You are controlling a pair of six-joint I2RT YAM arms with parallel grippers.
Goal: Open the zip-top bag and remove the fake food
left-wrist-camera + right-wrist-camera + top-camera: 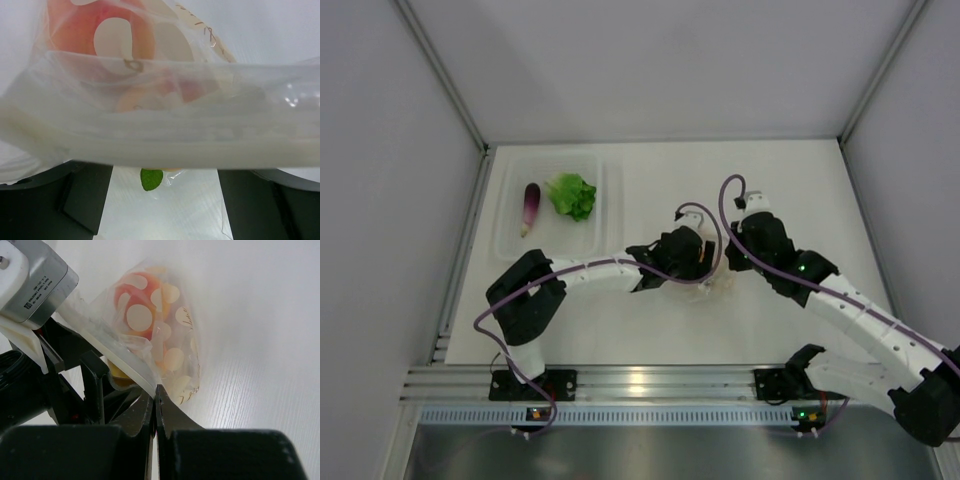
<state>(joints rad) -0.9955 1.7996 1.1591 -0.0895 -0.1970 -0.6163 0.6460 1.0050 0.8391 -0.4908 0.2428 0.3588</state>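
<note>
**A:** What is your right end effector (156, 401) doing?

**B:** Its jaws are pressed together on one lip of the zip-top bag (155, 335), at the lower middle of the right wrist view. I pinch there so the mouth has one fixed side to pull against.

**A:** And the left?

**B:** My left end effector (165, 175) is spread wide and grips nothing, with a finger in each lower corner of its own view. The bag's thick zip rim runs straight across in front of them. I judge that placing suits taking the opposite lip or reaching inside. I can't tell how far the zip is parted.

**A:** Where is the bag?

**B:** It is in the middle of the overhead view, between my two wrists and low over the worktop (770, 180). I can't tell whether its bottom rests there.

**A:** What's inside it?

**B:** The peach-like fruits (135, 295) are in there, reddish-orange behind the white dots. A small green leaf (151, 179) shows below the rim.

**A:** And the rest of the fake food?

**B:** It is already out. The eggplant (531, 205) and the lettuce (573, 196) lie side by side in the clear tray (510, 245) at the upper left, well apart from the bag. By my reckoning only the fruits remain.
</note>
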